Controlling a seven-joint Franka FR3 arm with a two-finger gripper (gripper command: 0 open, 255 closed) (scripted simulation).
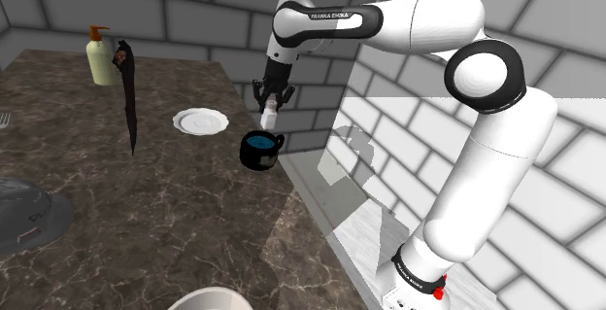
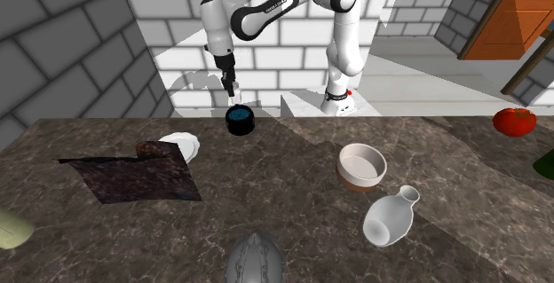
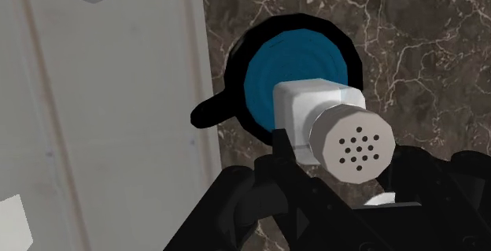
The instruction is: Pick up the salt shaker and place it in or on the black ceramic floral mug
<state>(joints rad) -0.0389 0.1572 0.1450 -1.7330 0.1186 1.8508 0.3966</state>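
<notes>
Two black fingers of the gripper (image 1: 269, 102) clasp the white salt shaker (image 3: 319, 116), whose perforated cap faces the wrist camera. The shaker hangs just above the mouth of the black mug (image 1: 260, 151) with its blue inside. The mug stands near the edge of the dark marble counter (image 1: 146, 201), close to a white saucer (image 1: 201, 120).

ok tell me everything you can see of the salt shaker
The salt shaker is white with a squarish body and a round pale grey cap dotted with dark holes. The end effector is shut on it, cap towards the hand. It hangs roughly upright just above the black mug with the blue inside, seemingly not touching it.
</notes>
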